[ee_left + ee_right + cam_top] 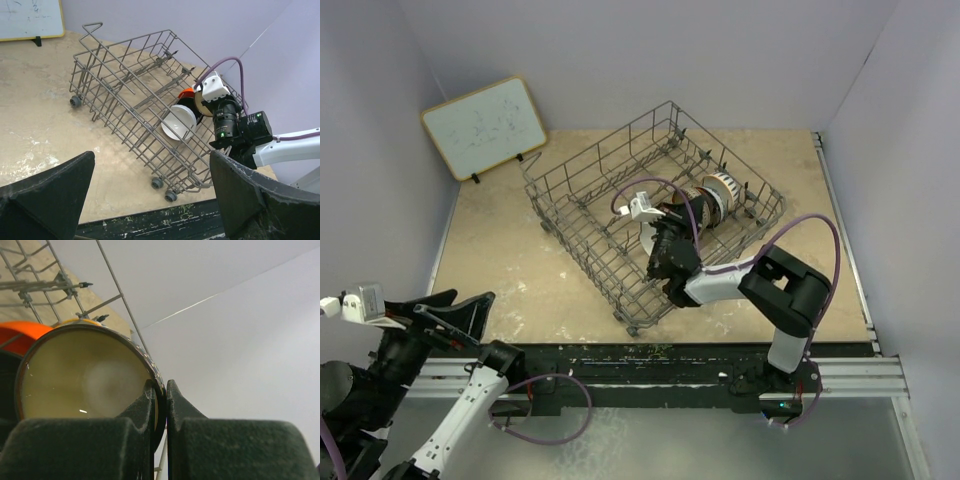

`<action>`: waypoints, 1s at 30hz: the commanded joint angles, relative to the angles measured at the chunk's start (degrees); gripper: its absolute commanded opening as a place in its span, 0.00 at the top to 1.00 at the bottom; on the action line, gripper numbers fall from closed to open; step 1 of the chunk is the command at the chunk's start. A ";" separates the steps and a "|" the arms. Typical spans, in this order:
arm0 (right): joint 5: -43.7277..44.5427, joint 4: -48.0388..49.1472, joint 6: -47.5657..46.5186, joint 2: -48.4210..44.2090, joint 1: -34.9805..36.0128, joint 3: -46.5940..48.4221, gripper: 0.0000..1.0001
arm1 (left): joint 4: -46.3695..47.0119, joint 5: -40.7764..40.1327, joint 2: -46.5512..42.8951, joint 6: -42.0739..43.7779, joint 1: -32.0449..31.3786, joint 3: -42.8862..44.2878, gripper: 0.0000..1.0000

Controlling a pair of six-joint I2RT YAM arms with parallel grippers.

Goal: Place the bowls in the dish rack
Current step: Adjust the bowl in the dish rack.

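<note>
Top: right gripper (668,218) reaches, elbow bent, into dish rack (580,190) mid-table (500,260). Left gripper (458,308) sits folded at the near left edge.
Left wrist: jaws wide apart, empty. White bowl (178,122) stands on edge in the rack.
Right wrist: fingers (142,405) clamped on brown bowl (85,375) rim, orange bowl (25,335) beside it.

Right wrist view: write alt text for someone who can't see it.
The right tool is shut on the rim of a round brown bowl with a cream inside, held on edge. Behind it at left are a round orange-red bowl and the wires of a grey metal dish rack, against a pale wall.
</note>
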 commanded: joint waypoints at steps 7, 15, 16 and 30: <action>-0.62 5.30 -1.03 3.79 -0.25 7.26 1.00 | 0.14 -4.46 -0.57 -1.68 -2.33 2.10 0.01; -0.28 -28.66 21.88 -2.56 0.82 5.96 1.00 | 0.11 -3.47 -0.80 -2.51 -2.41 1.83 0.01; -1.24 -36.98 27.78 -3.46 0.89 6.98 1.00 | 0.03 -3.46 -0.90 -2.50 -2.43 1.95 0.01; -7.48 -75.24 57.81 -0.21 2.52 17.43 1.00 | -1.06 -4.44 -2.36 -2.49 -2.41 2.95 0.01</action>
